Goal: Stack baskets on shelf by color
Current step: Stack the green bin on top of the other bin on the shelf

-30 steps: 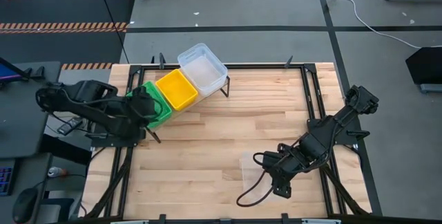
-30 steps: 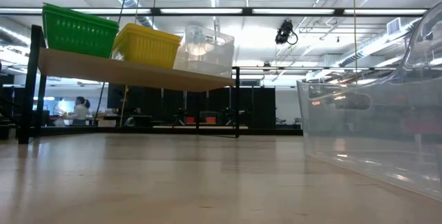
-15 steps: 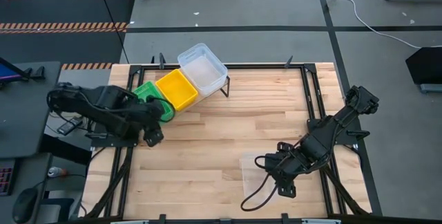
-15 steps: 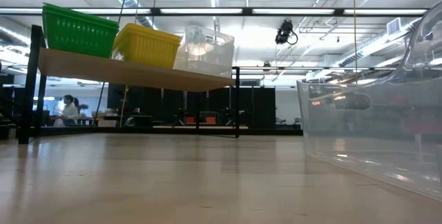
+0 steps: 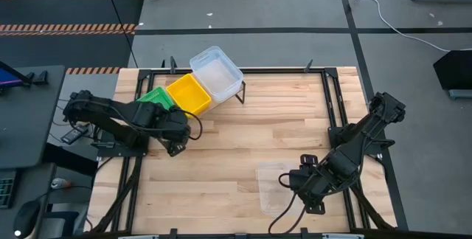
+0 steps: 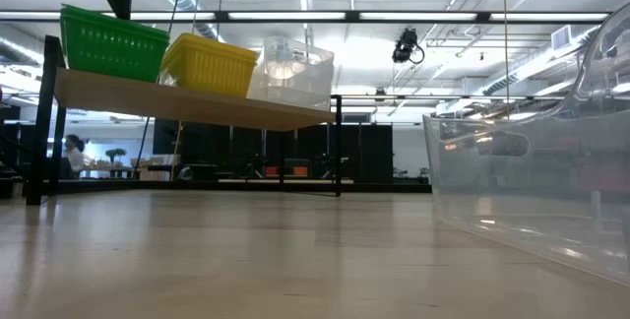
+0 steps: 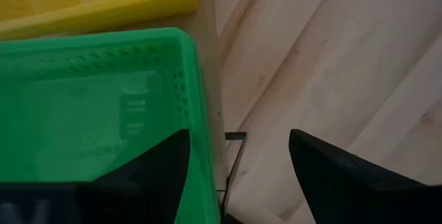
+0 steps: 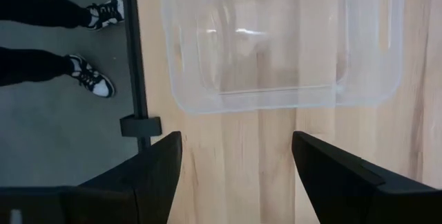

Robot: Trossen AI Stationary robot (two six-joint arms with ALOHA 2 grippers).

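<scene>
Clear translucent plastic basket (image 8: 280, 41) lies on the slatted wooden bench (image 5: 243, 136), just ahead of our right gripper (image 8: 235, 175), fingers spread. We should straddle one rim squarely. Left gripper (image 7: 238, 172), spread, hovers beside the green basket (image 7: 97, 113) on the plywood shelf (image 6: 187, 104).

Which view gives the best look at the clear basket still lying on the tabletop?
The right wrist view: the clear basket shows almost whole from above, beyond the open right gripper. The high view gives only a faint outline; the low view, one near wall. The left wrist view misses it.
</scene>
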